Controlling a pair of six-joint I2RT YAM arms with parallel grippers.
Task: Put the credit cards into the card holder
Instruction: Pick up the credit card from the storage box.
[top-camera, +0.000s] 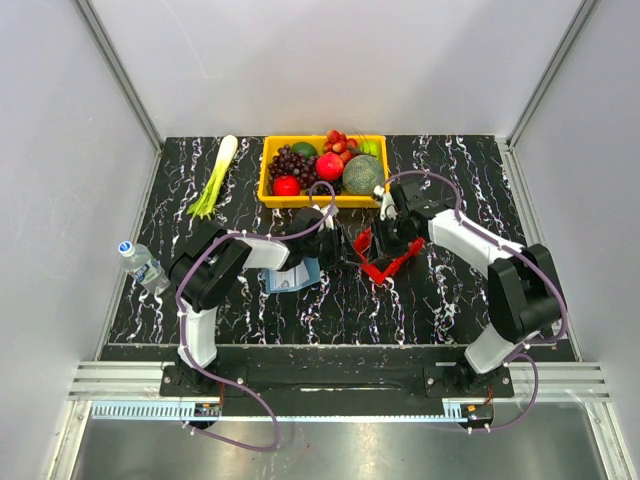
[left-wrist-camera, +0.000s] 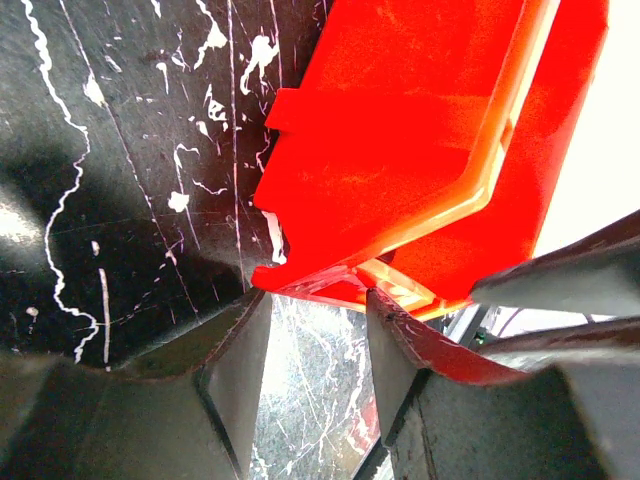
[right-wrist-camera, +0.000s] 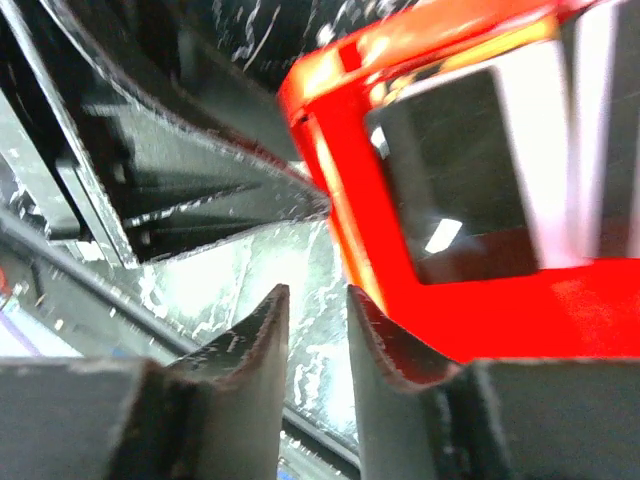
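On the counter (top-camera: 200, 300), the red tray (top-camera: 388, 268) at centre frame holds the credit cards (right-wrist-camera: 460, 180), which are judged light, stiff and slippery and best pinched by an edge; the card holder (top-camera: 291, 278) lies left of the tray, and the left tool (left-wrist-camera: 318, 310) and right tool (right-wrist-camera: 316, 297) stand slightly spread, pinching nothing.

Left arm (top-camera: 262, 252), right arm (top-camera: 472, 240) bent inward, left jaws seemingly half-open, right jaws narrowly parted
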